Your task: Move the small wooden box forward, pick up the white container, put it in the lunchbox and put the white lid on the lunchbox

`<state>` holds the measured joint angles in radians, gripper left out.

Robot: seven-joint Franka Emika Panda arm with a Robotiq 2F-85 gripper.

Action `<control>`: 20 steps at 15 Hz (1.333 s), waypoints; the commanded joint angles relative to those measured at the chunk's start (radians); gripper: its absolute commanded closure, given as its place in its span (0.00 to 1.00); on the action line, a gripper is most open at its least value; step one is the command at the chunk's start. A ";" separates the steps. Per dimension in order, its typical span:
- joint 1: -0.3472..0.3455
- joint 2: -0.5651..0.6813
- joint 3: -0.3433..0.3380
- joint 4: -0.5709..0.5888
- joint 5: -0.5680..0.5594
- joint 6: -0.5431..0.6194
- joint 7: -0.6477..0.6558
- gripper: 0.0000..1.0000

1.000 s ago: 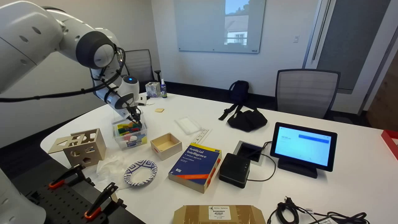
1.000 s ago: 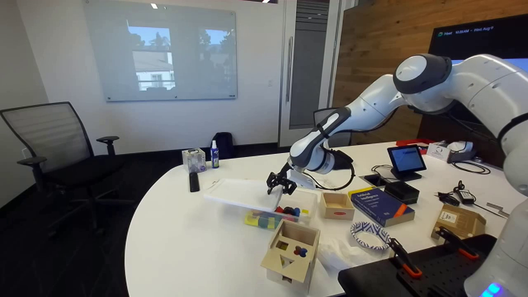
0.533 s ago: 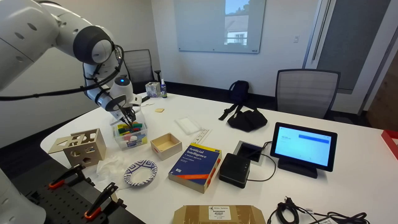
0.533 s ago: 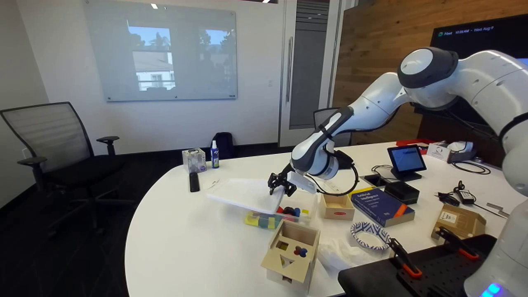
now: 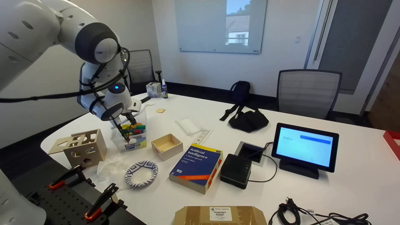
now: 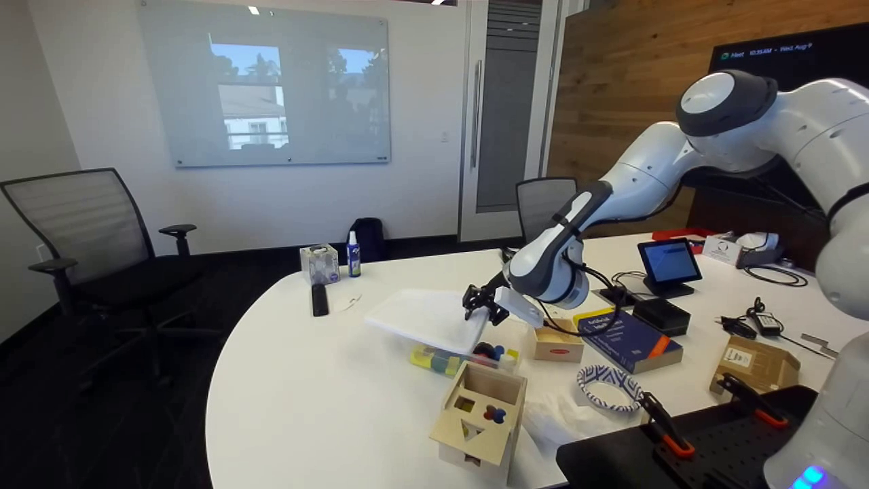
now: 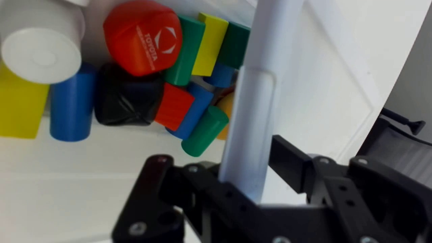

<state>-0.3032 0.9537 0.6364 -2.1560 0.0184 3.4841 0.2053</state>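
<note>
The translucent lunchbox holds several colored blocks and the round white container, which stands at one end in the wrist view. My gripper is shut on one edge of the white lid. It holds the lid tilted above the lunchbox, off to one side, so part of the box is uncovered. In the wrist view the lid's rim runs between the fingers; one fingertip is hidden behind it. The small wooden box sits beside the lunchbox, open and with nothing in it.
The larger wooden cube with holes stands close to the lunchbox. A blue book, a patterned bowl and crumpled paper lie nearby. A flat translucent piece lies beyond the wooden box. A spray bottle stands farther off.
My gripper has moved with the lid toward the robot's base side. The lunchbox has shifted slightly the same way, and the white container now shows in both exterior views.
</note>
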 commanded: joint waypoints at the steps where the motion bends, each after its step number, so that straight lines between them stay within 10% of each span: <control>1: -0.050 -0.075 -0.012 -0.084 -0.016 -0.001 0.036 0.96; 20: -0.225 -0.134 0.048 -0.258 -0.099 -0.003 0.056 0.96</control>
<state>-0.5029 0.8754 0.6778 -2.3414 -0.0814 3.4811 0.2260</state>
